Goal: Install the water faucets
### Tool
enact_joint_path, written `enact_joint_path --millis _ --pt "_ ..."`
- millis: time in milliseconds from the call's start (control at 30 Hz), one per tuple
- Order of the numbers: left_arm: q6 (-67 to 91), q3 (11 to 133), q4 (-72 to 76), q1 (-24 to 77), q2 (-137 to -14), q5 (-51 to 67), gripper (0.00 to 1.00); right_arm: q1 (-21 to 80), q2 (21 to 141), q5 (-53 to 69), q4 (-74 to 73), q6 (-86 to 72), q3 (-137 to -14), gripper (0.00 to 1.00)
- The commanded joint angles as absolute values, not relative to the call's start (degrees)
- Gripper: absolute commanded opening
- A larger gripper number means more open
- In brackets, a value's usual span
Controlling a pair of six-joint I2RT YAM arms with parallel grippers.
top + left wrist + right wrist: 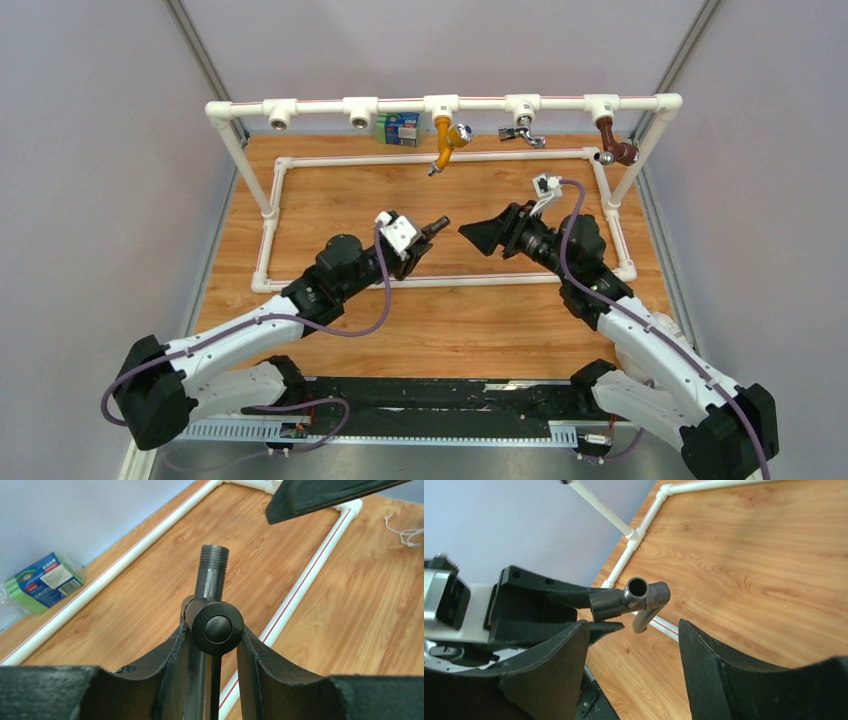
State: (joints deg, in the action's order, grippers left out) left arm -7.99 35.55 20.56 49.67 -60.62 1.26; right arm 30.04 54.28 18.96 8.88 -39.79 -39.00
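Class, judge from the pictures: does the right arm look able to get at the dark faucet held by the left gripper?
Probably yes. The right gripper is open and faces the dark faucet at its threaded end, which sticks out of the left gripper, with only open air between them.

Bright, even, diffuse light from above; only faint soft shadows on table (pixel 450 330). Overhead view sharp. Wrist views: left fingers (pixel 150 680) close-up and soft, mild sheen on faucet (pixel 217 628) cap.
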Motion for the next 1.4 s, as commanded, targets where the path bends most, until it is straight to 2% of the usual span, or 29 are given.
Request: enact_joint_path --millis 0,133,400,733,900,967,1033,1067,1100,1167,1233,1300,1367 --pt "-0.53 42.27 14.88 46.85 -55.72 6.85 0.0 29.88 52.73 21.35 17.21 -32.87 -40.43 0.66" --pt "5.61 45.87 10.64 46.23 -55.98 8.87 0.0 29.97 54.66 25.57 25.04 -35.94 -39.11 0.65" --pt "10.81 47.37 11.34 46.23 -56.42 13.71 0.0 30.32 59.15 25.67 28.91 -43.49 -39.11 0.68" --pt "12.66 48.07 12.04 46.23 -57.04 15.65 0.0 32.52 64.07 27.69 35.42 -50.45 -37.53 0.53" --pt "12.74 48.43 12.04 46.23 -57.04 15.64 0.0 33.31 64.86 26.81 36.65 -52.2 -36.21 0.38" --pt "12.74 48.52 11.87 46.23 -57.13 15.64 0.0 33.31 64.69 26.37 36.83 -52.64 -35.95 0.27" --pt "12.66 48.34 11.95 46.23 -57.04 15.3 0.0 33.31 64.43 26.02 37.0 -53.17 -35.86 0.07" --pt "12.66 48.08 12.21 46.23 -56.69 14.77 0.0 33.31 64.25 25.75 36.74 -53.78 -35.86 0.0" --pt "12.48 47.29 12.56 46.23 -56.43 13.55 0.04 33.31 63.99 25.32 36.74 -54.92 -35.69 0.0" --pt "12.31 45.45 14.32 46.23 -55.29 11.79 0.17 33.31 63.37 24.35 36.65 -56.94 -35.25 0.0" --pt "11.78 42.74 17.65 46.23 -53.79 10.21 0.54 33.31 62.67 23.3 36.04 -58.96 -34.89 0.0" --pt "11.34 39.22 22.57 46.23 -52.12 9.24 0.74 33.31 61.97 22.07 35.07 -60.81 -34.89 0.0" --pt "11.16 35.7 28.11 46.23 -50.72 8.62 0.86 33.31 61.18 20.84 34.72 -62.75 -34.54 0.0"
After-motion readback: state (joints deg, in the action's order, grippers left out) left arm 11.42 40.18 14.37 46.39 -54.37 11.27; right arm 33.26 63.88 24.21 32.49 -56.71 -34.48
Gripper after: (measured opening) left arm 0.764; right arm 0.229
